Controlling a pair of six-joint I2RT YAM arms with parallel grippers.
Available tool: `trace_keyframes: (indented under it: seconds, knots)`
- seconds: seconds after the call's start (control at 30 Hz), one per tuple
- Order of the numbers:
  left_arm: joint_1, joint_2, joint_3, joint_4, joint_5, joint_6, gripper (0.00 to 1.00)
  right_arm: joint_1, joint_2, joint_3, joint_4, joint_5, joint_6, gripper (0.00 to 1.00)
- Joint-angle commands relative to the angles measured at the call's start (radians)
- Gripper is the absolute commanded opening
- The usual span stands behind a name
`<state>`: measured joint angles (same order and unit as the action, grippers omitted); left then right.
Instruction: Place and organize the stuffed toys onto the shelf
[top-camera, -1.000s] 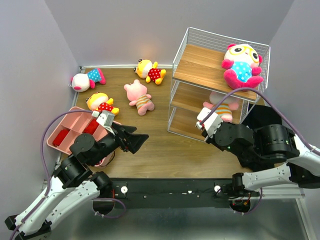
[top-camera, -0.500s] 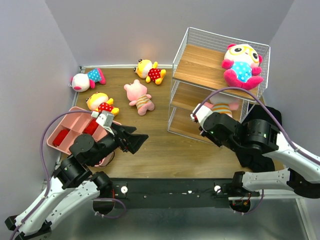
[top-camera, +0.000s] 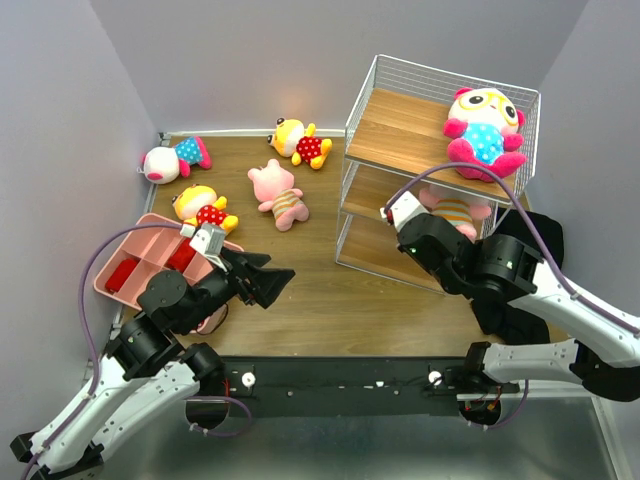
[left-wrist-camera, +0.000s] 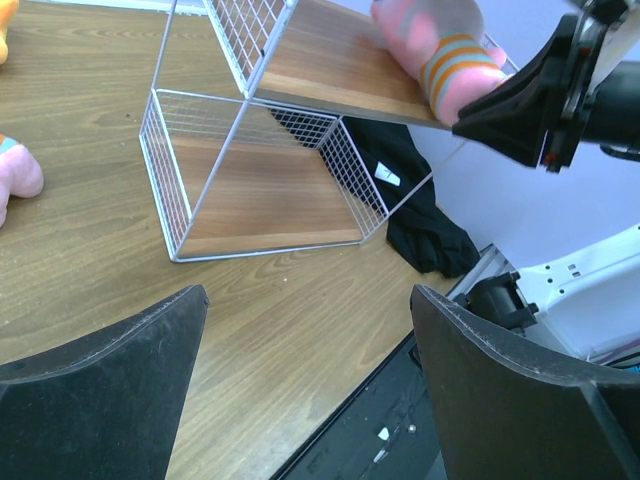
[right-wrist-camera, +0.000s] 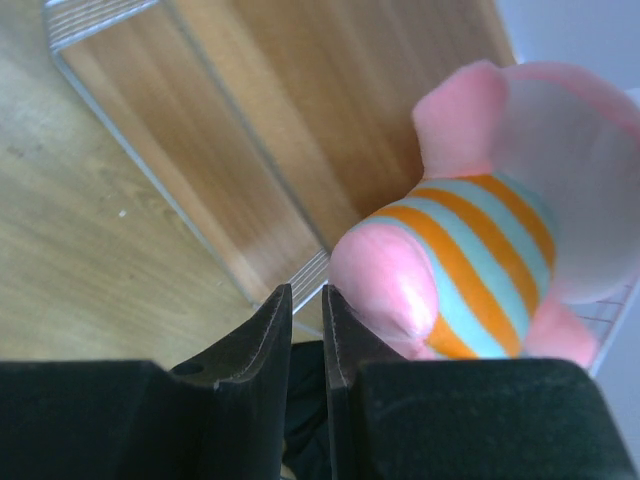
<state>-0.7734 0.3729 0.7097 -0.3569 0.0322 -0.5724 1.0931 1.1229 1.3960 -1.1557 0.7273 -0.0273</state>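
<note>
The shelf (top-camera: 400, 135) stands at the right. A white-faced toy (top-camera: 485, 128) sits on its top board. A pink striped pig (top-camera: 458, 210) lies on the middle board, also seen in the right wrist view (right-wrist-camera: 470, 250) and the left wrist view (left-wrist-camera: 440, 50). My right gripper (right-wrist-camera: 307, 290) is shut and empty, its tip at the board's front edge with the pig's foot against the outside of one finger. My left gripper (left-wrist-camera: 310, 295) is open and empty over the table, left of the shelf (left-wrist-camera: 260, 190). On the table lie a second pig (top-camera: 280, 193), two yellow toys (top-camera: 298, 140) (top-camera: 203, 207) and a white-faced toy (top-camera: 172, 160).
A pink divided tray (top-camera: 130, 265) sits at the left, under my left arm. A black cloth (left-wrist-camera: 420, 210) lies on the table right of the shelf. Grey walls close in the back and both sides.
</note>
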Motion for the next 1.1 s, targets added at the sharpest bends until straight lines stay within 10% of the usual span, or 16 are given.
trace_keyframes:
  seconds: [0.0,0.67,1.07]
  knots:
    - [0.005,-0.006,-0.018,-0.004,-0.020,0.006,0.93,-0.032,-0.046,-0.049,0.143,0.098,-0.071,0.26]
    - [0.005,0.009,-0.010,-0.014,-0.067,-0.001,0.93,-0.113,-0.049,-0.072,0.131,0.064,-0.056,0.31]
    - [0.017,0.314,0.135,-0.182,-0.463,-0.011,0.89,-0.113,-0.222,-0.009,0.244,-0.552,-0.072,0.61]
